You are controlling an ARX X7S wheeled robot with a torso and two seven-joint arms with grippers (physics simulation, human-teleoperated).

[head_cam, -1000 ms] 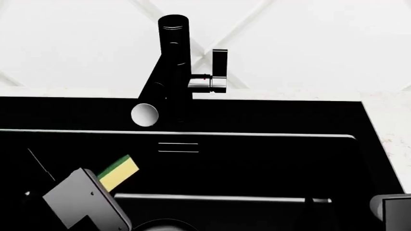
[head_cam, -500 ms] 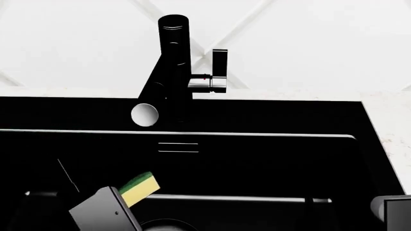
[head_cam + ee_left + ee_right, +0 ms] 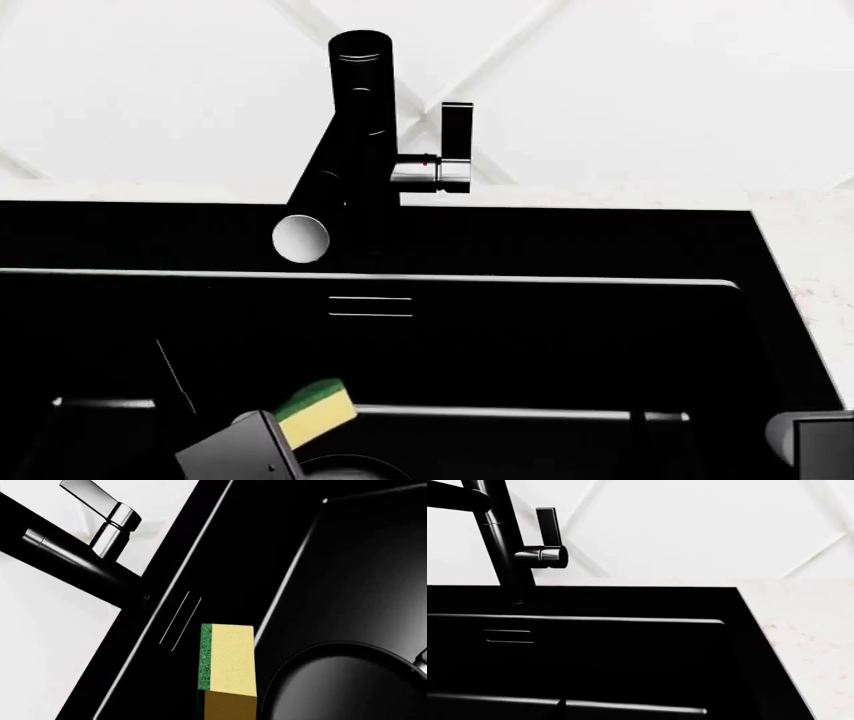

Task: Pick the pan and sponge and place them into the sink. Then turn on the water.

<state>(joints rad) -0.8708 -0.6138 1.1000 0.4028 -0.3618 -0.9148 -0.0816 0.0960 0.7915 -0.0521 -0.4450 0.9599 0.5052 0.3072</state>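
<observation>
My left gripper (image 3: pixel 271 435) is shut on the yellow sponge (image 3: pixel 318 410) with its green layer and holds it over the black sink (image 3: pixel 561 340), near the front left. In the left wrist view the sponge (image 3: pixel 228 660) sticks out between the jaws. The black pan (image 3: pixel 347 685) lies beside it and lower, in the basin; its handle is not visible. The black faucet (image 3: pixel 358 130) with its chrome-and-black lever (image 3: pixel 451 155) stands behind the sink. No water stream shows at the spout (image 3: pixel 300 238). Only part of my right gripper (image 3: pixel 814 445) shows at the bottom right corner, with its jaws hidden.
The overflow slot (image 3: pixel 371 306) is in the sink's back wall. A pale speckled counter (image 3: pixel 814 260) runs along the sink's right side, with white tiled wall (image 3: pixel 641 90) behind. The right wrist view shows the faucet lever (image 3: pixel 548 535) and the sink's right rim (image 3: pixel 740 630).
My left gripper has moved to the right and lower in the head view, carrying the sponge down toward the pan. The right gripper has barely moved.
</observation>
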